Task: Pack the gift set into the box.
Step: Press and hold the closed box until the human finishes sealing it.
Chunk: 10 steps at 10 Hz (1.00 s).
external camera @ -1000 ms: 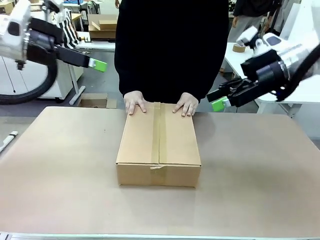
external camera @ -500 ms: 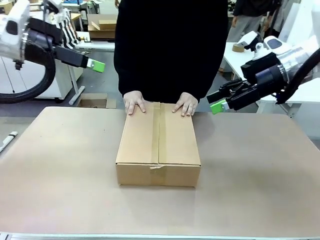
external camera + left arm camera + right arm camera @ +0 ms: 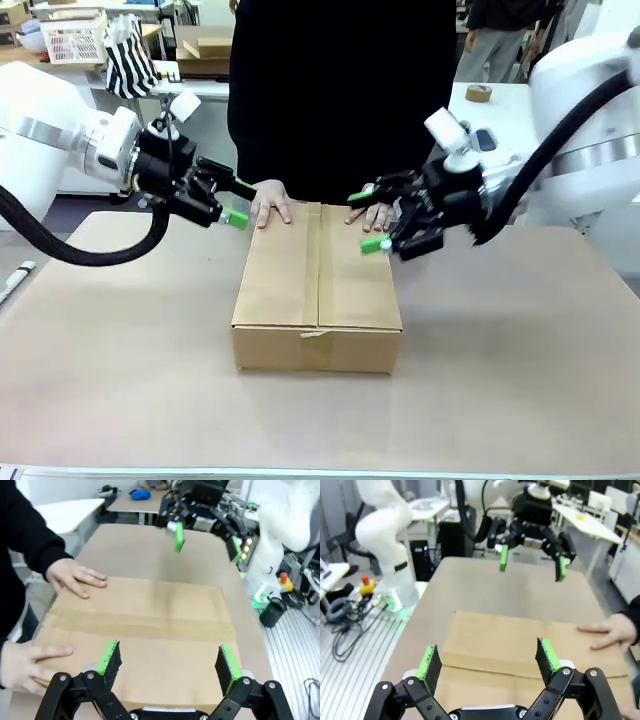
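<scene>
The box (image 3: pixel 318 290) sits closed in the middle of the table (image 3: pixel 520 350), with a person's hand (image 3: pixel 270 207) flat near each far corner. The left gripper (image 3: pixel 240 204) hangs spread wide by the box's far left corner. The right gripper (image 3: pixel 366 221), also spread, hovers over its far right corner.
</scene>
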{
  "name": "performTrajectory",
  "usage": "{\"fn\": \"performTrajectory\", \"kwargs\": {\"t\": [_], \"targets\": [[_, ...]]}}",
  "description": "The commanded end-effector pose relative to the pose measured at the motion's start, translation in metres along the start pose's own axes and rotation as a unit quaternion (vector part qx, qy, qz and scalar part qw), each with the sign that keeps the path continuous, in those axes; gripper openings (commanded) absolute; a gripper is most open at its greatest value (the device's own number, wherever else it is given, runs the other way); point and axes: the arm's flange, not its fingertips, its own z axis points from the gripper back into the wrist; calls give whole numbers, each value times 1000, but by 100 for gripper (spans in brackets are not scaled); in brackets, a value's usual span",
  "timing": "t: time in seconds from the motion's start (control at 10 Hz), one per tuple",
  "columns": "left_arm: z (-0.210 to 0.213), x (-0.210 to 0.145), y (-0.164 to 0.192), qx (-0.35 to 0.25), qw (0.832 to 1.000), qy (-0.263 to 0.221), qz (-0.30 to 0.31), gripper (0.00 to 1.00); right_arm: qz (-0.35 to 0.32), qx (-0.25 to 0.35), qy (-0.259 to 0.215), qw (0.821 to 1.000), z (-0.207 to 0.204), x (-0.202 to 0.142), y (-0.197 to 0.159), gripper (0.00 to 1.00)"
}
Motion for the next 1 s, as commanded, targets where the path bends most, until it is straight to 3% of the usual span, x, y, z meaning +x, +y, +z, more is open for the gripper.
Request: {"fn": "performTrajectory", "kwargs": {"t": [0.0,0.1,0.2,0.3,0.4,0.5,0.6,0.9], "targets": [[-3,-15,-1,-11,997,-75,-23,100,-10,4,29,1000,-25,-30,-17,100],[-6,-25,3,-3,992,-122,36,100,-96,23,54,994,-15,-34,-21,100],[-6,-13,2,-8,1000,-21,-13,100,-10,11,11,1000,-16,-24,-2,100],[-6,-13,2,-8,1000,-21,-13,100,-42,18,26,999,-22,-44,-6,100],[-10,-24,4,-10,998,-60,5,100,-40,-4,65,997,-19,-36,-10,100],[-25,-33,9,-1,998,-35,-49,100,-55,-33,58,996,-16,-44,-13,100],[-33,-50,19,9,997,-45,-60,100,-66,-55,60,994,-11,-53,-12,100],[-37,-76,22,22,998,-56,-12,100,-76,-72,51,993,-8,-70,-11,100]]}}
